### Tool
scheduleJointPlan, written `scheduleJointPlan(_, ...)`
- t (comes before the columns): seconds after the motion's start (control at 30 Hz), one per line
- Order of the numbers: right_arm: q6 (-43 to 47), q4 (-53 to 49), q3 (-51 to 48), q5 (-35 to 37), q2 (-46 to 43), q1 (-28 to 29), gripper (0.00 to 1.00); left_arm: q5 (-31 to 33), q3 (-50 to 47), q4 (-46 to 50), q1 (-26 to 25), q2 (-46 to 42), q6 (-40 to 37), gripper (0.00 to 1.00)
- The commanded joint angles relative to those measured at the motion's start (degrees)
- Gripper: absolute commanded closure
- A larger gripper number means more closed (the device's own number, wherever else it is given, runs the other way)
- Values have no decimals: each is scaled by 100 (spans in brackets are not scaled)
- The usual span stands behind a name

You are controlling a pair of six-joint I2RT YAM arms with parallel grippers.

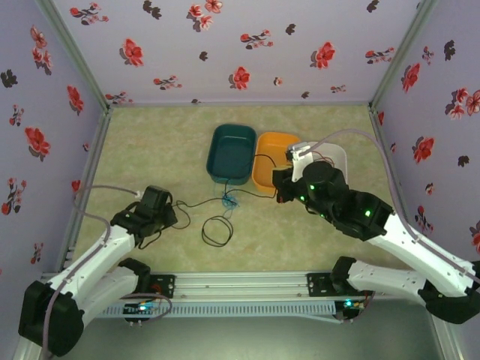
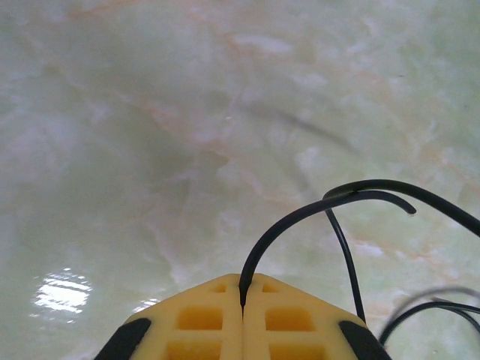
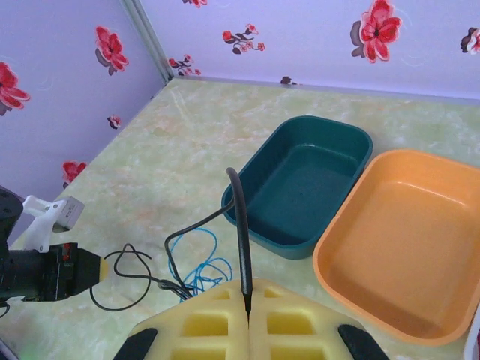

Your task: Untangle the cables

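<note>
Robot test cell, lab-type rig, not a lived-in room. Flat panel walls (image 1: 247,45) in lilac floral print on three sides, joined by bare metal corner posts (image 1: 75,56). Marble-pattern surface (image 1: 165,142). Left arm (image 1: 97,259) and right arm (image 1: 405,240) bolted to an aluminium rail (image 1: 247,283) at the near edge, wiring exposed.

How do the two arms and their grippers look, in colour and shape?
Both arms have white links and black joints: left arm, right arm. Small green lights glow on the right one. A thick grey cable loops from each wrist. The left gripper and right gripper have yellow fingers with square recesses and black side parts.
</note>
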State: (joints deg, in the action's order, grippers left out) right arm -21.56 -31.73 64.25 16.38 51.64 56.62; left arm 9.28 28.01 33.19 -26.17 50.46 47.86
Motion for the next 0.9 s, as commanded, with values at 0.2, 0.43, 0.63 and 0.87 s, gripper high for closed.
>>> scheduleJointPlan(0.2,-41,-63,-147,231,-618,29,100,513,7,618,192,-124,173,100)
scheduleJointPlan(0.43,-19,-361,10,636,-789,27,100,509,60,544,256,-167,134,99)
scheduleJointPlan(0.63,29,-333,161,478,-768,16,100,459,182,477,323,-253,-80,86)
scheduleJointPlan(0.87,-39,-186,141,313,-703,20,100,65,454,424,323,-455,-507,43)
